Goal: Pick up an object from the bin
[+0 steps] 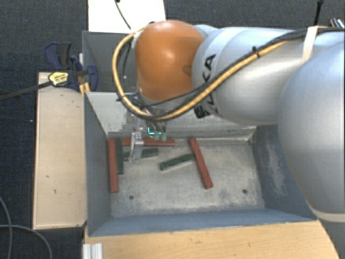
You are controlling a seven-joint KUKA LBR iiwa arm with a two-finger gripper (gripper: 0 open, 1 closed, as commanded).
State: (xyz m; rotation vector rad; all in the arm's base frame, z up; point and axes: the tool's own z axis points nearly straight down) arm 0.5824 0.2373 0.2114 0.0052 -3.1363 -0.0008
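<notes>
My gripper (137, 144) hangs low over the back left corner of the bin, under the orange wrist cover. Right beneath it lies a reddish-brown bar (161, 142) flat along the back wall. A short dark green bar (149, 152) lies just to the gripper's right. Another dark green bar (119, 162) lies just to its left, running front to back. I see nothing held in the gripper.
A long reddish-brown bar (113, 169) lies along the left wall. A dark green bar (177, 162) lies aslant mid-bin, with another reddish-brown bar (200, 163) diagonal to its right. The arm covers the bin's back right.
</notes>
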